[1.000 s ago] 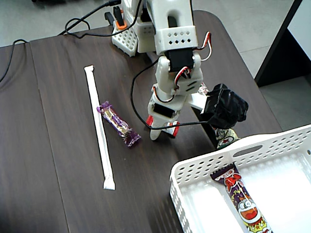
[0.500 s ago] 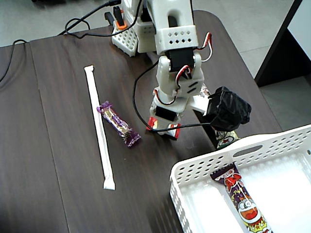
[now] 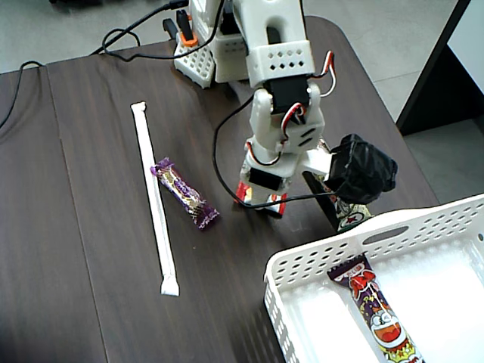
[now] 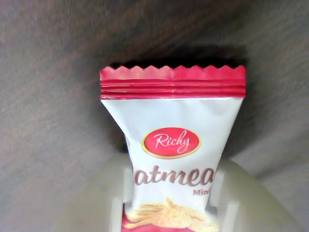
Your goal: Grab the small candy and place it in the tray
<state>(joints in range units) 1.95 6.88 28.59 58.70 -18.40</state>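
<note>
The small candy (image 4: 171, 125), a white wrapper with red crimped ends, fills the wrist view, pinched at its lower half between two pale fingers (image 4: 116, 203). In the fixed view my gripper (image 3: 261, 198) points down at mid-table, shut on the candy (image 3: 277, 204), whose red ends stick out on both sides. A dark shadow lies behind the candy in the wrist view; I cannot tell whether it touches the table. The tray (image 3: 302, 261), a white perforated basket, sits at the lower right, a short way from the gripper.
A cartoon-printed snack stick (image 3: 376, 310) lies inside the tray, and another (image 3: 352, 217) pokes out beside the tray's far rim under the black-wrapped camera (image 3: 361, 170). A purple wrapped bar (image 3: 185, 194) and a long white stick (image 3: 154, 200) lie left of the gripper. Cables trail at the back.
The gripper has shut on the candy and shifted slightly right, toward the tray, with both red ends now showing beside the fingers. The other sweets have not moved.
</note>
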